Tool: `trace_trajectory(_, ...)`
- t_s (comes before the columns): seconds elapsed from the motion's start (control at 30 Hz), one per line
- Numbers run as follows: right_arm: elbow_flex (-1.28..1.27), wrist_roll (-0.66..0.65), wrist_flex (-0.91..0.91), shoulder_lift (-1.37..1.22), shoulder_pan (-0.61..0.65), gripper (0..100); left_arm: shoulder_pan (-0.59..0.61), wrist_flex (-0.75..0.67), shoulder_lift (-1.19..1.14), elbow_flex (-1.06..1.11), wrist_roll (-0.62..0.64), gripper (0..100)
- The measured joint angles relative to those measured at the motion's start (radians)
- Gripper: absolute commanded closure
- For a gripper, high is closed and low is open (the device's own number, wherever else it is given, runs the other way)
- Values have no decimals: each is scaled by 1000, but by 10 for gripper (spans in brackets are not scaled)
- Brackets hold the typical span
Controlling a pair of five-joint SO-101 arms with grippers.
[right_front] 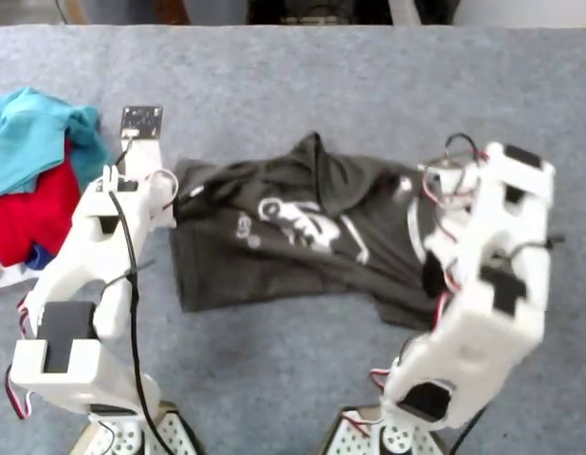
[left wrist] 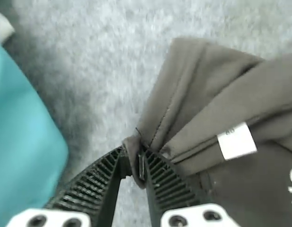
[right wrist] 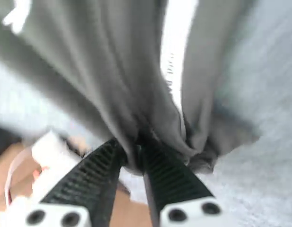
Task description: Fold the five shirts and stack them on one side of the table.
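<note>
Over the grey felt surface (right_front: pixel 369 85), I am pinching both ends of the dark printed cotton shirt (right_front: pixel 274 256) with my left hand (left wrist: pixel 133 158) and right hand (right wrist: pixel 133 147), aiming at keeping them level.

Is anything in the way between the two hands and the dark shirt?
Nothing visible. The left hand is shut on an edge of the dark shirt, and the right hand is shut on bunched fabric at its other end.

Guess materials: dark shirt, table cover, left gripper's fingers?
Dark shirt: soft matte knit, likely cotton jersey; it drapes, creases, has stitched hems. Table cover: grey felt or low-pile carpet, judging by fuzzy mottled nap. Left gripper fingers: black matte plastic, seemingly; moulded ridges.
</note>
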State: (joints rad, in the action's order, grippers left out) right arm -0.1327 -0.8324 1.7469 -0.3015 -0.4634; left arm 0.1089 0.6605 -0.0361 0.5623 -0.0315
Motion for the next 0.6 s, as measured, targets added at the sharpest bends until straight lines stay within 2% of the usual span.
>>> trace_trajectory(0.17, -310, -239, 0, 339, -69, 976, -2, 71, 120, 0, 0, 971)
trace_trajectory(0.27, -439, -342, 0, 497, -89, 867, -2, 83, 213, 15, 0, 971)
trace_trajectory(0.4, -465, -379, 0, 640, -132, 666, -2, 84, 278, 78, 0, 971)
trace_trajectory(0.47, -460, -385, 2, 677, -150, 635, -2, 84, 281, 107, 0, 971)
trace_trajectory(0.6, -394, -385, 3, 692, -176, 635, -12, 28, 282, 180, 0, 971)
